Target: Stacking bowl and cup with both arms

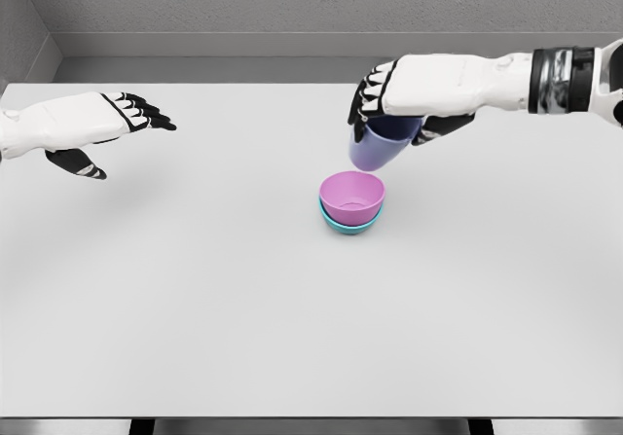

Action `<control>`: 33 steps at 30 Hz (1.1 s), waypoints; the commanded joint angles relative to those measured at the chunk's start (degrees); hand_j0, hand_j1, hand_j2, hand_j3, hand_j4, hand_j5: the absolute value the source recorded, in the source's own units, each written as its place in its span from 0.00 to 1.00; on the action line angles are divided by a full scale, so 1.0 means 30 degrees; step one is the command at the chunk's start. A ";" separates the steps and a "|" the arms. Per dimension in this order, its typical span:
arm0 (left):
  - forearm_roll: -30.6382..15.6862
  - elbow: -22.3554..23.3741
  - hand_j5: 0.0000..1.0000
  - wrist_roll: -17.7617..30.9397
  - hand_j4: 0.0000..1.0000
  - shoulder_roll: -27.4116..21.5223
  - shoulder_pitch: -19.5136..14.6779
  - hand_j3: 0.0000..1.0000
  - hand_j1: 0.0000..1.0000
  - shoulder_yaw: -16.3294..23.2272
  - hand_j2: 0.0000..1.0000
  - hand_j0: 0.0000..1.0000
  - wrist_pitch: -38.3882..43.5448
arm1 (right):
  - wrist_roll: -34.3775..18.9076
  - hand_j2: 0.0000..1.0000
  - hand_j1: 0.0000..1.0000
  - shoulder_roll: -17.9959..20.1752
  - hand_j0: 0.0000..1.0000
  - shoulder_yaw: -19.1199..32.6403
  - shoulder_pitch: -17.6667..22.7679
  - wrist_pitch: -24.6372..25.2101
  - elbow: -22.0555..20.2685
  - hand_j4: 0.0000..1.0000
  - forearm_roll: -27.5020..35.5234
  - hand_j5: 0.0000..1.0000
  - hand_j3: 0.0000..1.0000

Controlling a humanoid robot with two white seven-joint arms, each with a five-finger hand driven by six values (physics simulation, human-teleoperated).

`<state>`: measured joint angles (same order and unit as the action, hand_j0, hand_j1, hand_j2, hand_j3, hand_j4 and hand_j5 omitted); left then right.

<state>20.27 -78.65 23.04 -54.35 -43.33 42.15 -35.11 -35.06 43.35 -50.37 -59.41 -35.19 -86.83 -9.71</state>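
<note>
My right hand (409, 99) fingers grip a tilted purple cup (378, 144) just above the pink bowl (351, 194) nested in a teal bowl (348, 224) mid-bench; released off-centre toward one o'clock, it may tip out; left hand (83, 124) fingers open at nine o'clock.

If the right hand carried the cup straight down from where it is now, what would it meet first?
Most likely the pink bowl, nested in the teal bowl. The right hand holds the purple cup just above and slightly right of it; depth is uncertain from one view.

— Any writing, label or number you can read anywhere?
— None. No text, brand, digit or sign can be read on any surface in the head view.
</note>
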 commanded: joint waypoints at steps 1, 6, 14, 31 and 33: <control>-0.0107 -0.0003 1.00 -0.0004 1.00 -0.0019 0.0000 1.00 1.00 -0.0017 1.00 1.00 0.0035 | 0.0022 0.60 0.60 -0.0123 0.60 -0.0202 0.0029 0.0064 -0.0267 0.60 0.0071 0.60 0.60; -0.0107 -0.0003 1.00 -0.0004 1.00 -0.0019 0.0000 1.00 1.00 -0.0017 1.00 1.00 0.0035 | 0.0022 0.62 0.62 -0.0064 0.62 -0.0406 0.0147 0.0064 -0.0296 0.62 0.0071 0.62 0.62; -0.0107 0.0026 1.00 -0.0033 1.00 -0.0019 0.0000 1.00 1.00 -0.0017 1.00 1.00 0.0035 | 0.0022 0.62 0.62 0.0229 0.62 -0.0963 0.0498 0.0064 -0.0589 0.62 0.0042 0.62 0.62; -0.0107 -0.0003 1.00 -0.0004 1.00 -0.0019 0.0000 1.00 1.00 0.0012 1.00 1.00 0.0035 | 0.0022 1.00 1.00 -0.0299 1.00 -0.1901 0.0469 0.0064 -0.0150 1.00 -0.0017 1.00 1.00; -0.0107 0.0026 1.00 -0.0004 1.00 -0.0019 0.0000 1.00 1.00 0.0012 1.00 1.00 0.0035 | 0.0022 1.00 1.00 -0.0299 1.00 -0.1901 0.0469 0.0064 -0.0179 1.00 -0.0017 1.00 1.00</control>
<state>20.27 -78.63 23.06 -54.35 -43.33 42.24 -35.11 -35.03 42.43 -55.98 -58.01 -35.16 -87.28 -10.07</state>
